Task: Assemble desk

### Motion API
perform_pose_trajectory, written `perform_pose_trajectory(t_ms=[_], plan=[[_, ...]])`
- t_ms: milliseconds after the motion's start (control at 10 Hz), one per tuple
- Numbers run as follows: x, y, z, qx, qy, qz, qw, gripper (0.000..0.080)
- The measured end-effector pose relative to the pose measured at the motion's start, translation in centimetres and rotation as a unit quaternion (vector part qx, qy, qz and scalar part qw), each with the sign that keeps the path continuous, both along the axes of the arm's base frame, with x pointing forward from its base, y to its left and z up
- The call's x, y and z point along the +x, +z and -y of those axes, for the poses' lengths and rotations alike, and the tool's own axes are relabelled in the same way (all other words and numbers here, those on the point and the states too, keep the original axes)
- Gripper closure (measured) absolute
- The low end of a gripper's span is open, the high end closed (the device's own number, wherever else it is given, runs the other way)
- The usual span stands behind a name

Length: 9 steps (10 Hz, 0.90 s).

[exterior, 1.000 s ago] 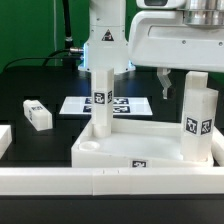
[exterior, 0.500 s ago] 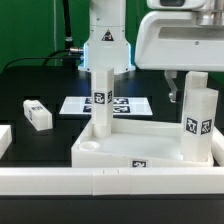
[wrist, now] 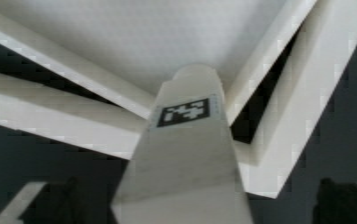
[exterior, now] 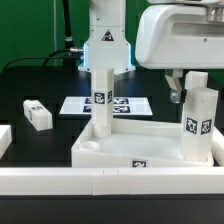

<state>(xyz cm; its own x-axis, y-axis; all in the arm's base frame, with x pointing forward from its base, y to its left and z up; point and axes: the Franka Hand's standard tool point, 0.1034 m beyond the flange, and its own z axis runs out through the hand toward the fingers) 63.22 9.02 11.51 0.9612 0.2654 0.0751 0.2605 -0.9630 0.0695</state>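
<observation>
Black table surface (exterior: pixel 40 85) lay under everything, with a long white border rail (exterior: pixel 110 182) running across the front of the exterior view. Behind it sat the desk tabletop (exterior: pixel 130 152), a white tray with a raised rim, its hollow side up. One square white leg (exterior: pixel 101 98) stood upright at the tabletop's far corner on the exterior view's left. A second leg (exterior: pixel 198 122) stood upright at the near corner on the exterior view's right; the wrist view looked down along this tagged post (wrist: pixel 189 150) into the tray's corner. The gripper (exterior: pixel 186 88) hung just above and behind that second leg, one finger (exterior: pixel 174 88) visible beside its top; whether the jaws held it or stood clear could not be told. A loose leg (exterior: pixel 37 113) lay flat on the table, well apart from the tabletop's left edge. The marker board (exterior: pixel 78 104) lay beyond the far edge.
</observation>
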Motion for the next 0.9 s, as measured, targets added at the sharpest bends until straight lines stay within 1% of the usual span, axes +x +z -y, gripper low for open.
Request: perform_pose_trajectory(t_ms=[100,200,300,500,700,900], plan=[[-0.01,-0.01,-0.03,0.000,0.000,0.000,1.000,0.0176],[0.00,-0.01,-0.02,0.000,0.000,0.000,1.000,0.0355],[0.00,0.00,-0.02,0.001,-0.009,0.000,1.000,0.0511],[0.01,0.01,0.00,0.002,-0.023,0.001,1.000,0.0511],[0.02,0.01,0.04,0.011,-0.099,0.004,0.995,0.0511],[0.01,0.00,0.52,0.036,-0.235,0.005,0.971,0.0511]])
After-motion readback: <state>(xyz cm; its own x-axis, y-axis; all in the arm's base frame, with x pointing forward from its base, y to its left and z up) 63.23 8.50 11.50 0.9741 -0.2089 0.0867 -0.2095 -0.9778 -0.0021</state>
